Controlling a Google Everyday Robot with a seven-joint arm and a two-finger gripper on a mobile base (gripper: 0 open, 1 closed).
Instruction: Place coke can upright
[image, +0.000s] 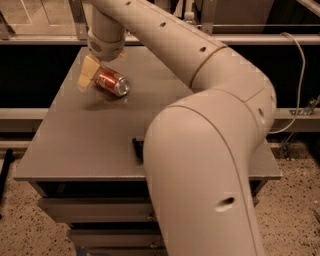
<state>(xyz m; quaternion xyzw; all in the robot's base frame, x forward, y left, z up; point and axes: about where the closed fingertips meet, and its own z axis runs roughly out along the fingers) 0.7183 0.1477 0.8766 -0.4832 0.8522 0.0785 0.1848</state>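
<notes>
The coke can (113, 83) lies on its side on the grey table (65, 140), at the far left, its silver end facing front right. My gripper (102, 71) hangs right over the can's far end. It is open, with one tan finger (86, 73) just left of the can and the other behind it. I cannot tell whether the fingers touch the can.
My arm crosses the whole right half of the view and hides much of the table. A sliver of the dark snack wrapper (137, 149) shows beside the arm near the front edge. The water bottle's cap (189, 17) peeks out behind the arm at the back.
</notes>
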